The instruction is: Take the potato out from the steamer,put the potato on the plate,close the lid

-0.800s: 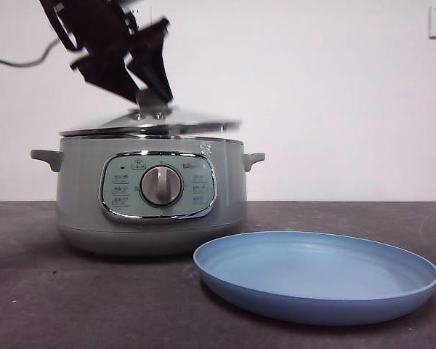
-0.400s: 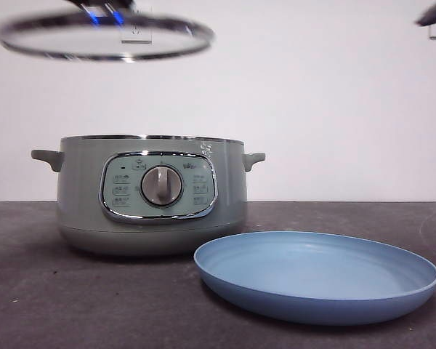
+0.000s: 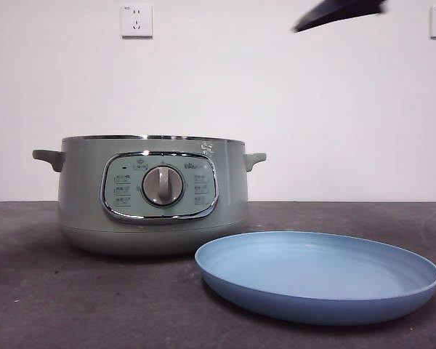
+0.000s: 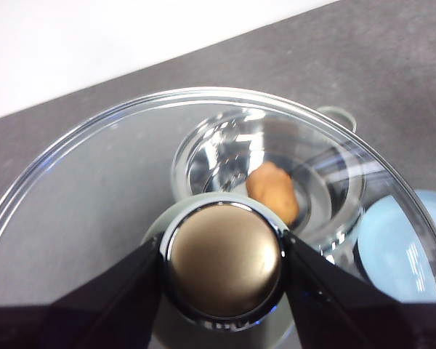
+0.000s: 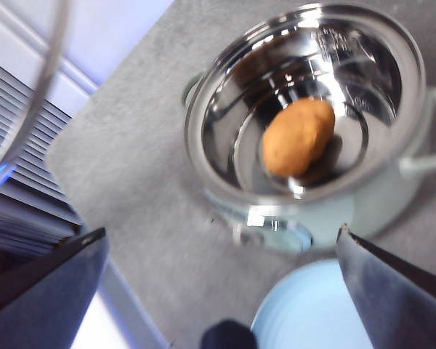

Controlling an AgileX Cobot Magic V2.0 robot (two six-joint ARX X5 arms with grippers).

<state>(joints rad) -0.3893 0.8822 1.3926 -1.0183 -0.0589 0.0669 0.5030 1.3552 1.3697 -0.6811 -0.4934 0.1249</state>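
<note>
Currently the steamer (image 3: 152,193) stands uncovered on the table (image 3: 73,305), with the plate (image 3: 317,276) lying just beside it, toward the front camera and off to its panel's right. The potato (image 5: 298,137) rests alone on the shiny metal floor of the pot, roughly central, apart from the wall all round; from the front view it is hidden behind the pot wall.

The left gripper (image 4: 221,262) has its two jaws closed against either side of the knob of the lid (image 4: 94,189), holding the glass disc high above the pot; through the glass the potato and part of the plate show below. This arm is therefore occupied and out of the front view.

The right gripper (image 5: 218,247) hangs above the pot's panel side with its jaws spread wide and nothing between them; a dark tip at the top of the front view is probably this arm. The potato lies ahead of and below this gripper, inside the rim. Its long axis runs obliquely to the line joining the two jaws, neither square to it nor along it.

By judgement, the right arm is the free and nearer one, and the step in hand is its approach to the potato. A grasp across the tuber's short width would likely call for some wrist turn during descent, with the jaws clearing the chrome rim.
</note>
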